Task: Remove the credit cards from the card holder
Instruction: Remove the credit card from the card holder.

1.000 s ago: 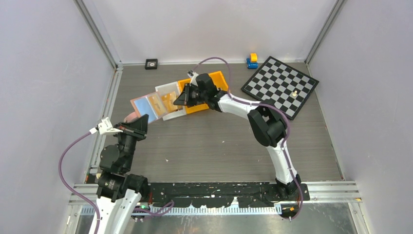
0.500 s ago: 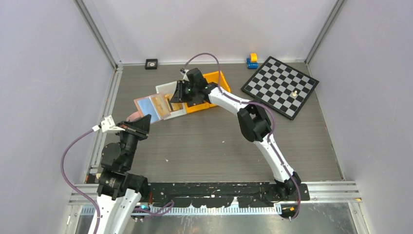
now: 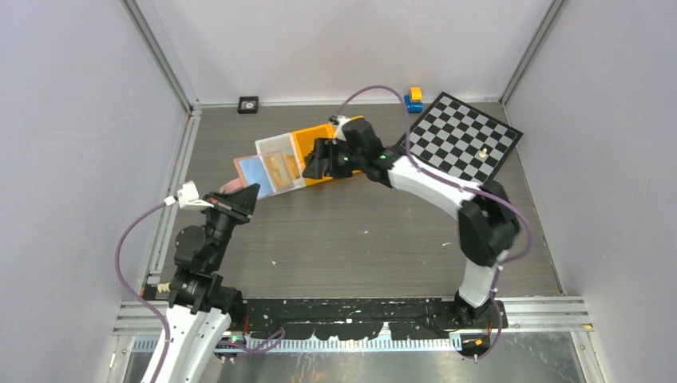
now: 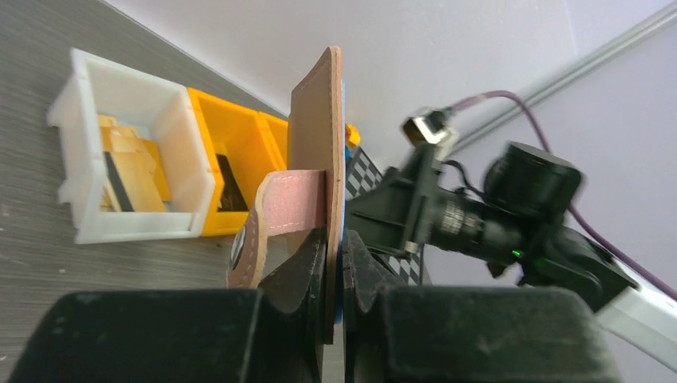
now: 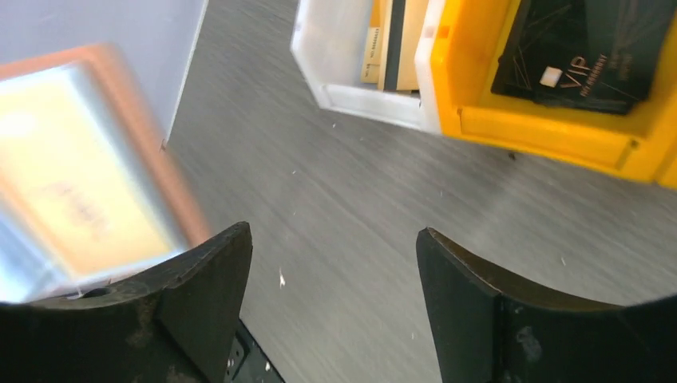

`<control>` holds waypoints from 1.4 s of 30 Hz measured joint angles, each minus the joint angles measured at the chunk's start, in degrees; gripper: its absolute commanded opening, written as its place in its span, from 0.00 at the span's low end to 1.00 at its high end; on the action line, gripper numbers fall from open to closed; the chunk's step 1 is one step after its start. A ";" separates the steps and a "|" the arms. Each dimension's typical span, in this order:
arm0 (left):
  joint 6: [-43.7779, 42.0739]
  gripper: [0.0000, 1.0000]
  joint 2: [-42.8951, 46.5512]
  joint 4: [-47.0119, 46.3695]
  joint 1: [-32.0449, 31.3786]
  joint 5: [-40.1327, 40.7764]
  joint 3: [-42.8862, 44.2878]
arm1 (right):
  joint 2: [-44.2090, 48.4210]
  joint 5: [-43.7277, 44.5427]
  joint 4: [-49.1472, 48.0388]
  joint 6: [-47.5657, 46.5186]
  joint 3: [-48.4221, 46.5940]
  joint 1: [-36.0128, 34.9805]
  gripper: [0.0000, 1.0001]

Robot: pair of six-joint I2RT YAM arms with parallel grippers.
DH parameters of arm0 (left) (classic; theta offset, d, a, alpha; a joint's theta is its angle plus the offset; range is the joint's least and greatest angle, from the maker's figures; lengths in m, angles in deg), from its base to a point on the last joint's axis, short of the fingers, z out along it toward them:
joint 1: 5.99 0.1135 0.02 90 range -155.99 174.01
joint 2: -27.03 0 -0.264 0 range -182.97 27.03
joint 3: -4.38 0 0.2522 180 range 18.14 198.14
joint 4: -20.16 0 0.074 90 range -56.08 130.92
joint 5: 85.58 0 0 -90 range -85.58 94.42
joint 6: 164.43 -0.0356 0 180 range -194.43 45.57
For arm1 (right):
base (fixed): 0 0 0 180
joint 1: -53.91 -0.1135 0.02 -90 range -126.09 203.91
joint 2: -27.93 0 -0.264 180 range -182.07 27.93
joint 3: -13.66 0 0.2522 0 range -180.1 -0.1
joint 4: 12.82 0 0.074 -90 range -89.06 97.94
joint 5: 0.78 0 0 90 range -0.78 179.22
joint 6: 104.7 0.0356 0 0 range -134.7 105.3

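The tan-pink card holder (image 3: 257, 171) hangs open above the table, and my left gripper (image 3: 246, 194) is shut on its lower edge. The left wrist view shows it edge-on (image 4: 314, 136), snap tab (image 4: 275, 214) dangling, with the jaws (image 4: 334, 259) pinched tight on the leather. A yellow credit card (image 3: 279, 167) sits in its clear pocket, seen blurred in the right wrist view (image 5: 72, 187). My right gripper (image 3: 314, 168) is open and empty (image 5: 330, 237) just right of the holder. More credit cards (image 5: 389, 40) with a dark stripe lie in the white bin (image 3: 274, 145).
An orange bin (image 3: 310, 142) beside the white one holds a black VIP card (image 5: 589, 49). A chessboard (image 3: 459, 140) lies at the back right, with a blue-and-yellow toy (image 3: 413, 99) just left of it. A small black square (image 3: 248, 104) sits by the back wall.
The right gripper went from shut to wide open and drew back to the right of the holder. The left arm carried the holder slightly to the right.
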 measured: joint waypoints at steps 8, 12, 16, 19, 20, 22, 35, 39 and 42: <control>6.60 0.00 -15.43 -10.99 0.00 -8.35 -0.04 | 25.90 4.94 -9.57 0.83 24.11 0.61 0.84; 7.96 0.00 -24.50 -16.24 -1.01 -9.99 0.35 | 31.85 7.65 -14.34 2.75 33.48 0.92 0.84; 8.35 0.00 -34.23 -20.17 -2.01 -12.79 1.77 | 34.84 10.43 -18.95 4.74 42.56 1.36 0.83; 8.63 0.00 -38.73 -23.56 -2.56 -14.99 1.79 | 35.93 12.59 -21.44 6.01 47.32 2.32 0.83; 8.57 0.00 -39.47 -24.35 -2.73 -15.47 1.79 | 36.04 13.22 -21.90 6.38 48.06 2.73 0.83; 8.31 0.00 -40.96 -27.17 -3.41 -16.63 1.79 | 36.33 14.19 -23.41 7.15 48.98 3.43 0.82; 6.47 0.00 -42.53 -43.87 -6.34 -17.35 -2.99 | 36.98 14.80 -29.90 10.12 50.42 5.16 0.80; 5.38 0.00 -42.58 -45.27 -6.43 -17.27 -3.21 | 36.96 14.73 -30.47 10.38 50.51 5.49 0.79; 4.39 0.00 -42.60 -49.33 -6.80 -17.03 -4.85 | 36.89 14.38 -30.93 10.60 50.53 5.77 0.79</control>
